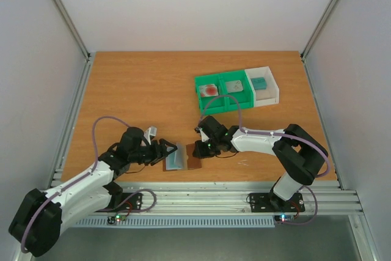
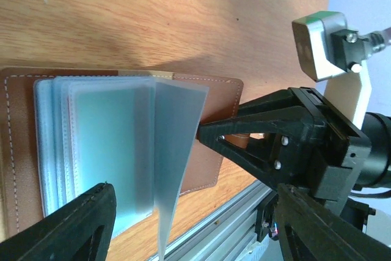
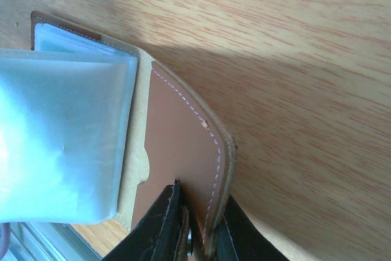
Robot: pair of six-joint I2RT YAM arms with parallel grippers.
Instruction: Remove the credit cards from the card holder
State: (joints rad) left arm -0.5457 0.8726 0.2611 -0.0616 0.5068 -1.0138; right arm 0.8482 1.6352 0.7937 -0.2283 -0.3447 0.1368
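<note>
The brown card holder [image 1: 194, 162] lies open near the table's front edge, its clear blue-grey sleeves [image 1: 176, 158] fanned up. My right gripper [image 1: 201, 149] is shut on the holder's right brown flap [image 3: 177, 145], its fingers [image 3: 162, 224] pinching the stitched edge. My left gripper [image 1: 165, 151] is open at the holder's left side. In the left wrist view its fingers [image 2: 79, 224] stand wide apart around one upright sleeve [image 2: 177, 151]. A pale card with a red blot [image 1: 209, 89] and a grey card [image 1: 234, 86] lie in the green tray. A teal card [image 1: 259, 82] lies in the white tray.
The green two-compartment tray [image 1: 221, 97] and the white tray [image 1: 272, 93] stand side by side behind the right arm. The aluminium rail [image 1: 201, 191] runs just in front of the holder. Bare wooden tabletop [image 1: 134, 84] lies at the back left.
</note>
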